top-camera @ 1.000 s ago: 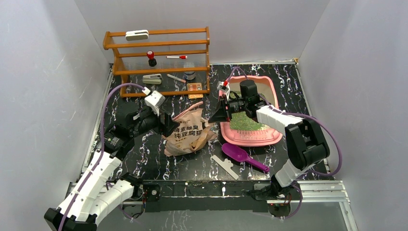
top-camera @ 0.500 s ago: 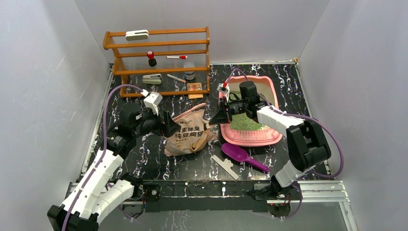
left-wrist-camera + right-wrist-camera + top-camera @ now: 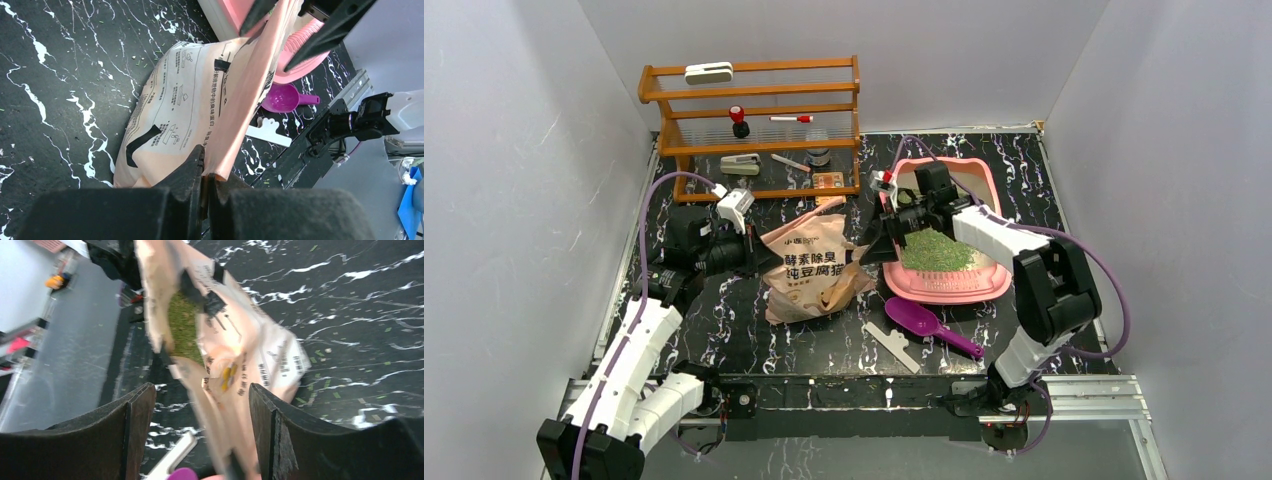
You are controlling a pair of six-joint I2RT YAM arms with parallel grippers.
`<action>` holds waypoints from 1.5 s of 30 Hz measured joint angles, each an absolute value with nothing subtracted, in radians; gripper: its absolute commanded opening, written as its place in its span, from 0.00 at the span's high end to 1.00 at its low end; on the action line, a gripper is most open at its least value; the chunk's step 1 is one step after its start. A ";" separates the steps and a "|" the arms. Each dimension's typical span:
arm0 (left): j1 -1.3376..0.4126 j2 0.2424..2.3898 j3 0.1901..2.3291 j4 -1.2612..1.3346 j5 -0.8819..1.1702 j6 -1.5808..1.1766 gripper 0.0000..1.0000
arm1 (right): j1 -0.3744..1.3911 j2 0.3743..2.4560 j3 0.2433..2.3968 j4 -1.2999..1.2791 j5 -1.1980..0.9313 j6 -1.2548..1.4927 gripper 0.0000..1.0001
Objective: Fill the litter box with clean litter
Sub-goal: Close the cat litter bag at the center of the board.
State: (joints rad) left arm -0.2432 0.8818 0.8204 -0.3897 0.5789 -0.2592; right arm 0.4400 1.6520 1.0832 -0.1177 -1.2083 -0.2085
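the left claw is pinched shut on the bag's folded top edge. the right claw has its fingers wide apart, the bag's open mouth just ahead with green litter showing inside. more of it lies in the pink litter box right of the bag, a purple scoop near its front rim.

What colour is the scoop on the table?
The scoop is purple, clearest in the top external view.

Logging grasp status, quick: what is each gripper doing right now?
Left gripper: shut on the bag edge.
Right gripper: open, bag between its jaws.
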 measured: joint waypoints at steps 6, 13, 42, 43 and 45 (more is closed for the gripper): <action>-0.241 0.859 0.820 -0.404 0.607 -0.221 1.00 | 0.438 1.744 1.180 -0.234 -1.163 -0.424 0.23; -0.241 0.850 0.820 -0.413 0.589 -0.208 1.00 | 0.433 1.866 1.328 -0.536 -1.297 -0.721 0.43; -0.061 1.004 0.997 -0.639 0.712 -0.027 1.00 | 0.472 1.678 1.164 -0.424 -1.242 -0.058 0.86; -0.060 1.007 0.991 -0.644 0.719 -0.028 1.00 | 0.474 1.684 1.160 -0.438 -1.240 -0.061 0.76; -0.054 1.007 0.986 -0.648 0.729 -0.028 1.00 | 0.472 1.703 1.164 -0.474 -1.249 -0.064 0.67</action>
